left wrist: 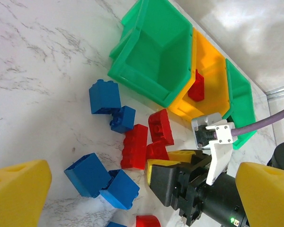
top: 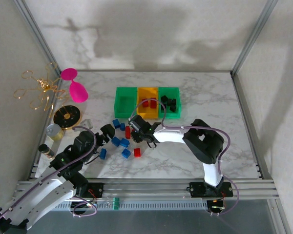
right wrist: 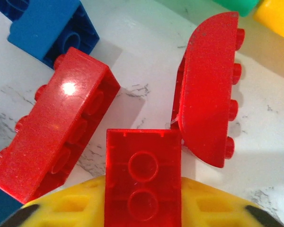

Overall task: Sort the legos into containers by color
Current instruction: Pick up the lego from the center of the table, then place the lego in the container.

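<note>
Right pincer (top: 138, 127) clamps a small red brick (right wrist: 143, 179) between its yellow fingers (right wrist: 71, 208), low over the marble table (top: 210, 102), just on the near side of the containers (top: 147, 90). Two larger red bricks, one (right wrist: 52, 137) to its left and one (right wrist: 208, 90) to its right, lie close on either side of the held piece. Left pincer (top: 106, 132) hovers farther left, jaws spread wide, beside loose blue legos (top: 121, 142). In the row of bins, red pieces (top: 149, 103) sit in the orange middle one and black pieces (top: 169, 104) in the right green one.
</note>
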Motion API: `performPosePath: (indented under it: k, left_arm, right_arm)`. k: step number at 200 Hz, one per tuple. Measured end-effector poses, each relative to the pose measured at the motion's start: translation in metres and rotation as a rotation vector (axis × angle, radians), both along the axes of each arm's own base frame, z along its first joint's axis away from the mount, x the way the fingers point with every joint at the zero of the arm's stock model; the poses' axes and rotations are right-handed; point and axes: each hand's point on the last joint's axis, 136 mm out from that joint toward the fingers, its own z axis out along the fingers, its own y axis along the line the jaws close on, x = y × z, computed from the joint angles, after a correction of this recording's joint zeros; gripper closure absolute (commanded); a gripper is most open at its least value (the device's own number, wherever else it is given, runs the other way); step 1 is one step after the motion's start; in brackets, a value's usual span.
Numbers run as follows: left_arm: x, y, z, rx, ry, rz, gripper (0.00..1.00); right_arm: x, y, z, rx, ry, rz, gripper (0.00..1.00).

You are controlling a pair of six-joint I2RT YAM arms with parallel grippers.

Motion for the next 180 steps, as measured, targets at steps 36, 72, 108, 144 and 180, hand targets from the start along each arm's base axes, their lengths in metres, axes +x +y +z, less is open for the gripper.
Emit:
performPosePath:
  k: [36,72,108,144,180]
  left_arm:
    - [0.000,0.000,0.000,0.003,-0.001,-0.001,0.00]
    - [0.001,-0.001,0.001,0.008,-0.001,-0.005,0.00]
    - [0.006,-0.005,0.006,0.023,-0.003,-0.014,0.00]
    - [0.015,-0.013,0.005,0.026,-0.002,-0.025,0.00]
    - [0.025,-0.021,0.008,0.029,-0.009,-0.037,0.00]
  right_arm:
    - [-0.004,-0.005,0.004,0.001,0.005,-0.001,0.76]
    - [-0.008,-0.016,0.030,0.042,0.011,-0.015,0.75]
    - [0.025,-0.040,0.063,0.102,-0.018,-0.121,0.74]
    - [0.078,-0.060,0.087,0.140,-0.062,-0.239,0.73]
    - [0.133,-0.055,0.100,0.163,-0.118,-0.301,0.70]
